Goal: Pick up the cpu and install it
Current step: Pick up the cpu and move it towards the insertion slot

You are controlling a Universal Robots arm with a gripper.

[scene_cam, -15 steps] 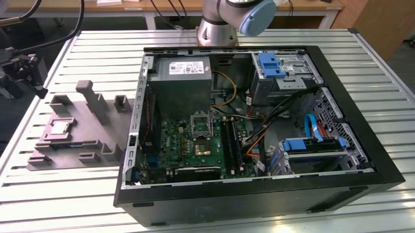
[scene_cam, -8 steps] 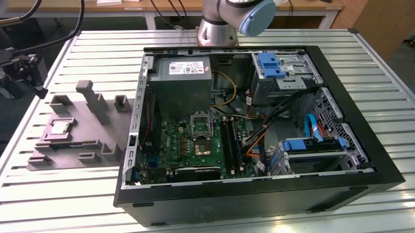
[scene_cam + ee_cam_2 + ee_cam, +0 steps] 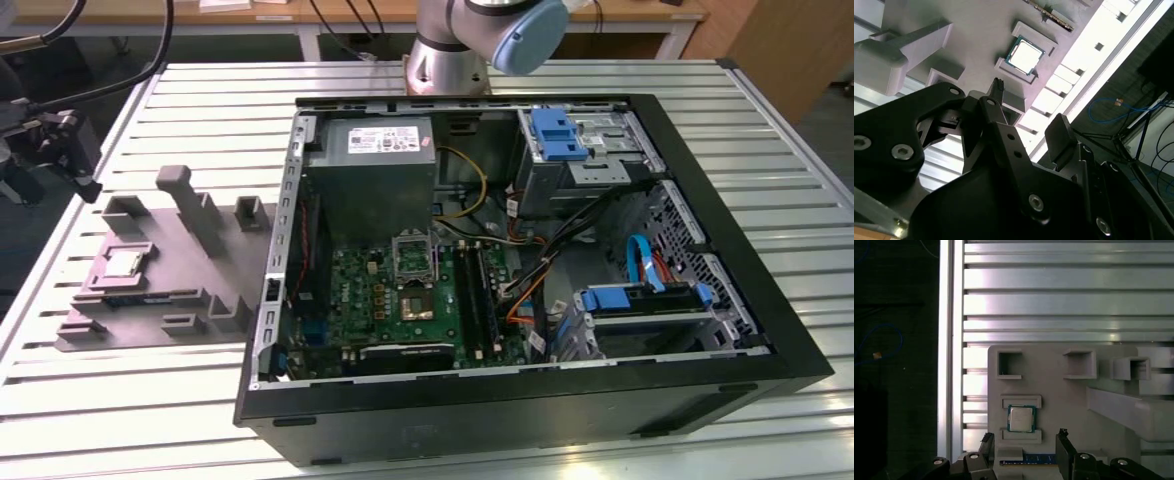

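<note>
The cpu (image 3: 1021,418), a small square chip with a silvery top and blue-green rim, lies flat in a recess of the grey fixture tray (image 3: 200,300) on the exterior view's left. It also shows as the cpu (image 3: 124,262) and the cpu (image 3: 1025,54). My gripper (image 3: 1025,437) hovers above the tray, apart from the chip. Its two black fingers stand open with nothing between them, as the gripper (image 3: 1029,107) also shows. In the exterior view the gripper (image 3: 67,150) hangs over the table's far left edge. The motherboard socket (image 3: 415,300) lies inside the open computer case (image 3: 787,330).
A grey power supply (image 3: 380,150), blue drive brackets (image 3: 558,135) and loose cables crowd the case. The tray carries raised posts (image 3: 200,205) and a blue-edged strip (image 3: 1026,459) close to the fingers. The slatted table (image 3: 200,100) ends just beyond the tray.
</note>
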